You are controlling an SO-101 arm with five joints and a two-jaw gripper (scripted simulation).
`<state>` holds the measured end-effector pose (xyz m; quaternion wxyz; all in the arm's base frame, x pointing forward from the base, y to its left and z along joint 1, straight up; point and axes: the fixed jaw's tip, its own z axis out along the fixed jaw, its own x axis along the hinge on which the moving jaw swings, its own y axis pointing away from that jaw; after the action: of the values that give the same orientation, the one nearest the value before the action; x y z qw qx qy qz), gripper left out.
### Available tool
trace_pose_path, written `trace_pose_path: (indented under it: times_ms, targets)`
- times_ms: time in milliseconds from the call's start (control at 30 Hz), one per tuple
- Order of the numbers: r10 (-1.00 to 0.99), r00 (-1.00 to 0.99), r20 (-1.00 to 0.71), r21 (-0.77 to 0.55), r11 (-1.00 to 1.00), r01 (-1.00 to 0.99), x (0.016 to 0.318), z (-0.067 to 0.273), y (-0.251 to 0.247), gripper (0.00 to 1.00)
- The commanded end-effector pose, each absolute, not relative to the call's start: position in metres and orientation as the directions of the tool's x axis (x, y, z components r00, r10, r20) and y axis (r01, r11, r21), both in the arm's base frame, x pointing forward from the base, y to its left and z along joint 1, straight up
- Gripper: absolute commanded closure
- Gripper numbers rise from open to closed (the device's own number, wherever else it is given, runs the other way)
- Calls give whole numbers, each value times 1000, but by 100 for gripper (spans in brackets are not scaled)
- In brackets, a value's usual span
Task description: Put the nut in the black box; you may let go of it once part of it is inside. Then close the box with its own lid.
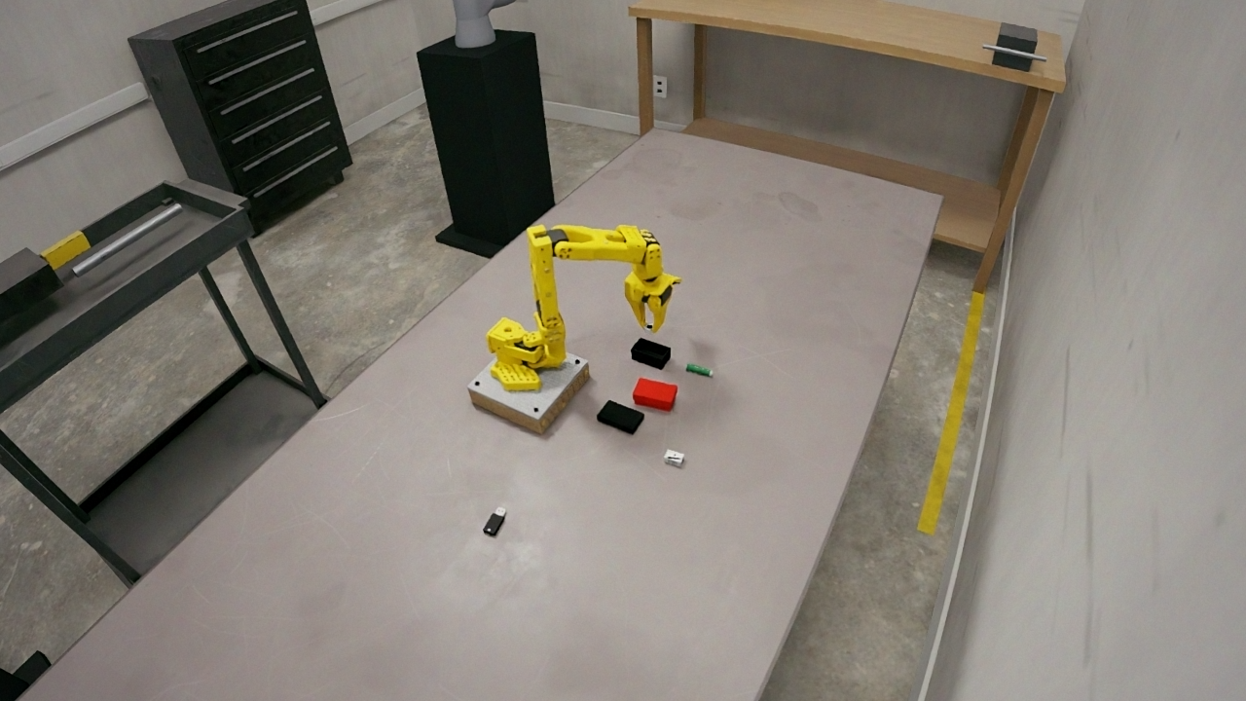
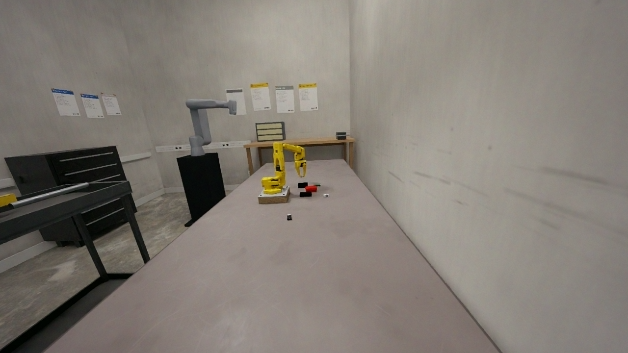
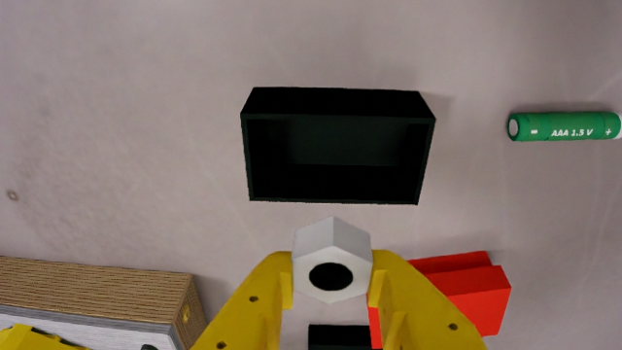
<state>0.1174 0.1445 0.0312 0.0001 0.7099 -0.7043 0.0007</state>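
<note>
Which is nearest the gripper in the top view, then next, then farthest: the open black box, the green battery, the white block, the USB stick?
Measured from the gripper, which holds the nut:
1. Open black box, just below it.
2. Green battery, to the box's right.
3. White block, past the red box.
4. USB stick, far toward the lower left.

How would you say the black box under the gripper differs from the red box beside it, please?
Colour: the black box is black, the red box red. State: the black box stands open with a dark, bare hollow, while the red box shows a closed stepped top. Place: the black box lies ahead of the gripper, which holds the nut; the red box is partly hidden behind a finger. Both are small rectangular boxes on the table.
</note>
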Motion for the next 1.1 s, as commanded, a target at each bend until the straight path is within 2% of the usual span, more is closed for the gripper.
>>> trace_pose_path:
  times_ms: [0,1067]
  targets:
    - [-1000,7,-2,-2,-7,-1000,120,33,144,93]
    - [-1000,7,-2,-2,-7,-1000,122,31,144,93]
